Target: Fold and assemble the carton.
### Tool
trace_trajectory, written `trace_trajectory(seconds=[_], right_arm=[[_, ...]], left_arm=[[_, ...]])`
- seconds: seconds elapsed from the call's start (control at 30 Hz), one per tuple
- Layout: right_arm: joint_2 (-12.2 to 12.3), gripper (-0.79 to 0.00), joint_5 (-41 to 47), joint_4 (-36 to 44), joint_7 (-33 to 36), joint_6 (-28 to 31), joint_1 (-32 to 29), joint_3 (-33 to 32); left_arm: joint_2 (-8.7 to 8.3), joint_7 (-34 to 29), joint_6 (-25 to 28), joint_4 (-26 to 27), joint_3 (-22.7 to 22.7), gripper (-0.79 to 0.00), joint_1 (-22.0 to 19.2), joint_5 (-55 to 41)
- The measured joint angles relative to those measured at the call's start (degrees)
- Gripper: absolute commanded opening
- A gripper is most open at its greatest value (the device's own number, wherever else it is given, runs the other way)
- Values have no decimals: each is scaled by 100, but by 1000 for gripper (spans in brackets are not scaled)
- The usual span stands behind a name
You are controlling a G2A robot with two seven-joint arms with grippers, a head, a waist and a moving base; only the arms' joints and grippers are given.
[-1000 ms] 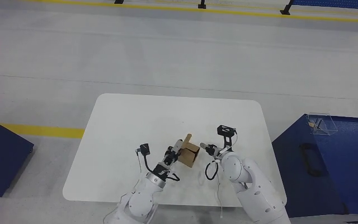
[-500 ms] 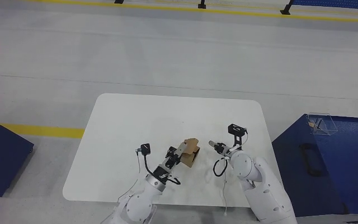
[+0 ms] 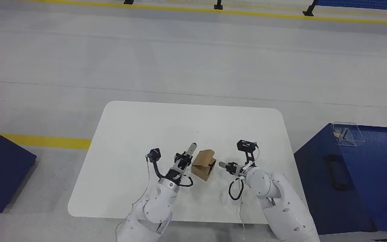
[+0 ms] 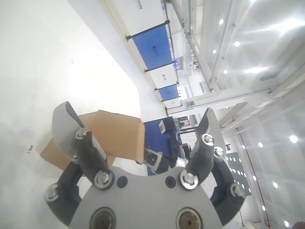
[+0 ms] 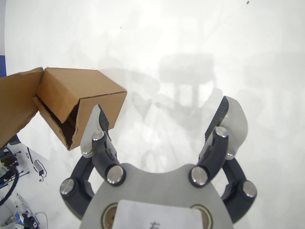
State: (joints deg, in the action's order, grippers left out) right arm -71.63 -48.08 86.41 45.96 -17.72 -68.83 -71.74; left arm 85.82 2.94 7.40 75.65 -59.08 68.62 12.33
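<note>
"Left gripper first. How did it stand?"

"Spread wide, with nothing pinched. The carton was right beside one of its fingers, and a brown panel reached into the gap between the two. Whether that finger touched the cardboard, I could not tell."

"And the right gripper?"

"Spread wide too, and holding nothing. It faced the carton from the opposite side, so the box sat on the table between the two grippers. The right gripper's finger nearest the carton stood just in front of the box's side wall. I could not tell if they were in contact. Its other finger hung over bare white tabletop, well apart from the cardboard."

"What shape was the carton in?"

"Only partly made up. The end turned toward the right gripper was not closed, and its panels leaned inward with a dark gap between them. A loose flap stood out from one edge of the box."

"Anything farther out?"

"Past the table's edge, on the right gripper's outer side, stood a blue cabinet. Off the left gripper's outer side, a yellow line ran along the grey floor, well away from both arms."
</note>
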Motion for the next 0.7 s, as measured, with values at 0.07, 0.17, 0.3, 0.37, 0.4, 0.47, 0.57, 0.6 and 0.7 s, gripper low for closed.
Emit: trace_trajectory(seconds=[0.07, 0.17, 0.3, 0.37, 0.4, 0.47, 0.57, 0.6, 0.7], right_arm=[[-18, 0, -3, -54, -39, -19, 43, 74], [-47, 0, -12, -175, -110, -46, 134, 194], [-88, 0, -20, -328, -257, -114, 254, 327], [-105, 0, -27, -386, -341, -149, 307, 369], [-111, 0, -27, -405, -372, -162, 328, 379], [-122, 0, -19, -440, -427, -182, 370, 386], [-131, 0, -30, -472, -461, -190, 417, 391], [-133, 0, -44, -476, -468, -195, 428, 395], [-135, 0, -52, -475, -451, -184, 457, 383]], left_arm=[[77, -101, -118, -423, 129, 0, -323, -230], [138, -274, -132, -784, 208, 0, -588, -449], [158, -378, -105, -894, 199, 0, -631, -542], [152, -441, -123, -841, 171, 0, -570, -555], [146, -459, -131, -803, 153, 0, -534, -549], [127, -510, -143, -686, 110, 0, -414, -539], [90, -620, -149, -444, 35, 0, -196, -520], [75, -640, -112, -352, 10, 0, -112, -489], [17, -835, -108, 11, -75, 0, 194, -417]])
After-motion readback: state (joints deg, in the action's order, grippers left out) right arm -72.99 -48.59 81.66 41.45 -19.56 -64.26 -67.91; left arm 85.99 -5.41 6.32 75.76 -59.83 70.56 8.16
